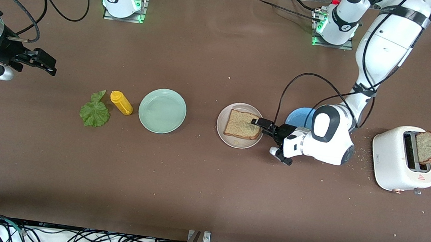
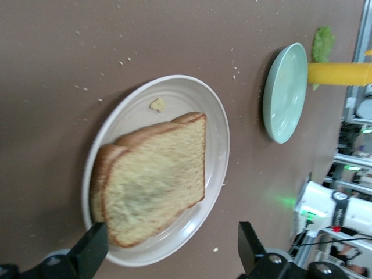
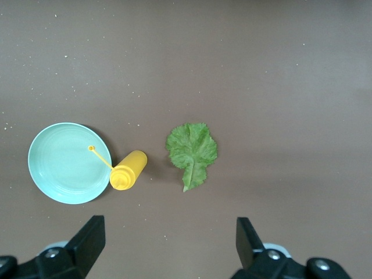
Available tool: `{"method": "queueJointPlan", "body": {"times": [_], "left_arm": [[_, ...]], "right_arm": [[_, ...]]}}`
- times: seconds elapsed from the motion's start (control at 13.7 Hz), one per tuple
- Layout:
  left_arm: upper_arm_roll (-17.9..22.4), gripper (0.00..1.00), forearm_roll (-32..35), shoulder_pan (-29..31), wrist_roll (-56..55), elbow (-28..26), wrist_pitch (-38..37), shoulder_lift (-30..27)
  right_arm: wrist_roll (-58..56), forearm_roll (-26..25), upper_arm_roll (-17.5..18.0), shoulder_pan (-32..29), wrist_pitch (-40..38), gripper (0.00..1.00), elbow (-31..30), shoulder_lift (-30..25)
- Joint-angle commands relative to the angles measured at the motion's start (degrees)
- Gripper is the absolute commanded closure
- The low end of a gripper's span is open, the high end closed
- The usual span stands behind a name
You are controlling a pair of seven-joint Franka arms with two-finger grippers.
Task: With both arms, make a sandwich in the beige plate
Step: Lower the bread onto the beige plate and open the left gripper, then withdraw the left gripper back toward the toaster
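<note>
Left jaws (image 1: 258, 124) wide open, empty over slice (image 1: 243, 124) on plate (image 1: 223, 132); could snag crust lifting; right jaws (image 1: 47, 64) open, empty, waiting.

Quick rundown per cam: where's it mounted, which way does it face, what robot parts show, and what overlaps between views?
Front: high across the table, facing both bases; shows both arms, left tool open over the beige plate, right tool open over bare table.
Left wrist: on the left arm, looking at the bread slice on the beige plate; its own fingertips show.
Right wrist: on the right arm, looking down at the lettuce leaf; own fingertips show.
Shared: green plate and yellow bottle appear in both wrist views.
</note>
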Motion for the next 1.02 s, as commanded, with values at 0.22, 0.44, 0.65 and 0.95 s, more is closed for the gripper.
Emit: {"method": "queueJointPlan", "body": {"times": [0.22,0.44,0.65,0.95], "left_arm": [[0.8,0.0,12.1,1.2,-0.8,-1.0,-1.2,-8.3],[0.8,0.0,18.7,4.1,-5.2,0.3,-6.0,-11.9],[0.9,0.0,26.4,4.5,-9.0,0.7,-7.5,-15.7],[1.1,0.0,39.9,4.5,-18.8,0.8,-10.0,-21.8]], "right_arm": [[-0.3,-0.4,0.1,-0.2,-0.4,0.0,1.4,0.7],[-0.3,-0.4,0.0,-0.3,-0.3,0.0,1.4,0.7],[-0.4,-0.6,0.1,-0.3,-0.3,0.0,1.4,0.8],[0.3,-0.6,0.0,-0.5,1.3,0.0,1.6,1.4]]}}
